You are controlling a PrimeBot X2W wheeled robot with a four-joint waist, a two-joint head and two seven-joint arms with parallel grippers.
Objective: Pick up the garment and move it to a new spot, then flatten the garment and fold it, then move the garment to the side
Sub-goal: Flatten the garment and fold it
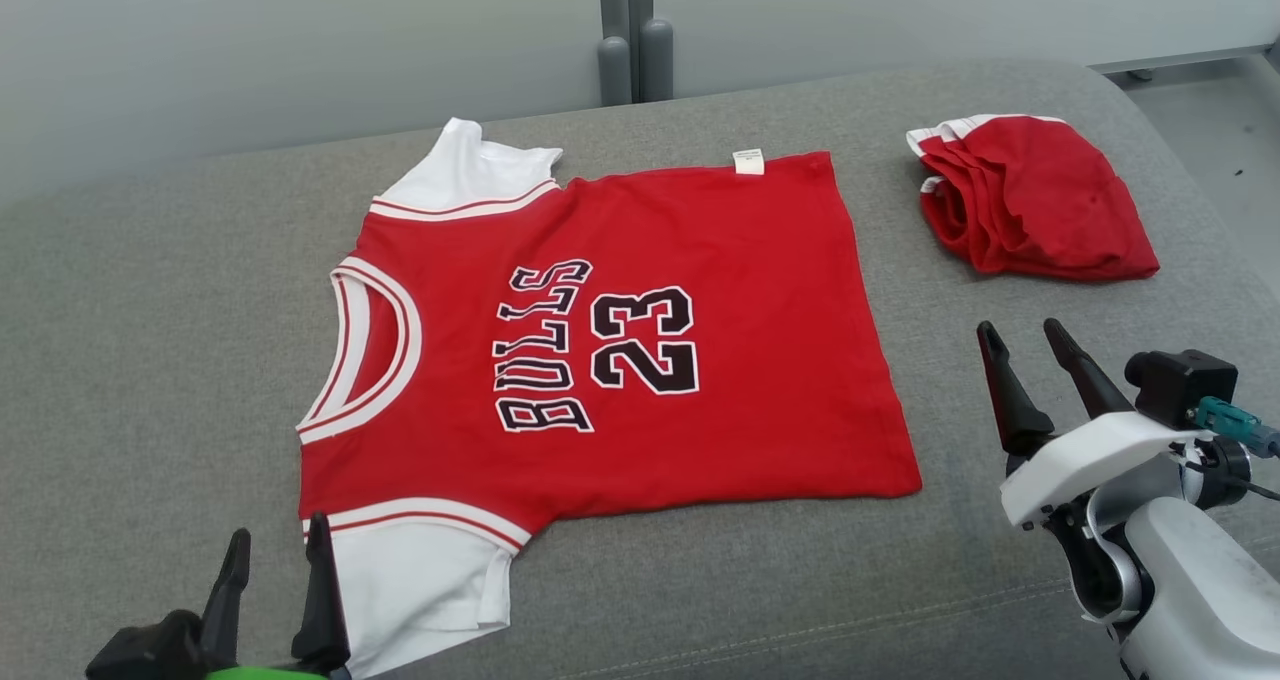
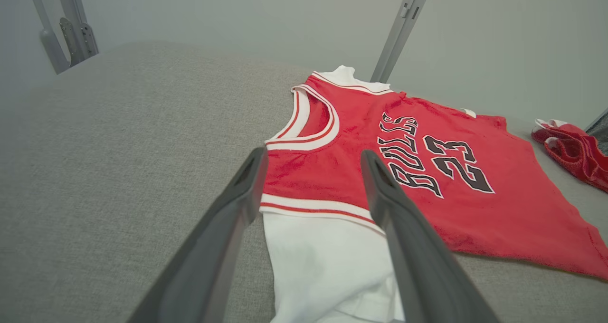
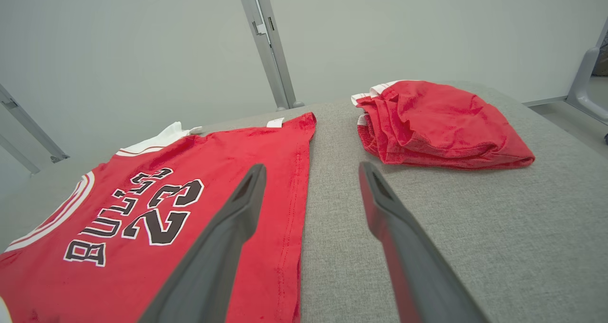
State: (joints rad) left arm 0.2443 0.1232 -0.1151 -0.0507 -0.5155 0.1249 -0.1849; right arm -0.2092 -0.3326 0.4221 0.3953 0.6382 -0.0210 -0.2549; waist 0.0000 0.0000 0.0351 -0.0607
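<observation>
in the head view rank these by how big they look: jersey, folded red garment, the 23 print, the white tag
1. jersey
2. folded red garment
3. 23 print
4. white tag
The folded garment and the tag lie farther from the camera, so they may look a little smaller than they are, but the gaps are clear.

the red jersey (image 1: 770,360) carries the word "bulls" in black capitals edged with white, and beside it the number "23" in the same lettering, both running sideways in the head view. a small white tag (image 1: 748,162) at its hem has print too small to read.
</observation>
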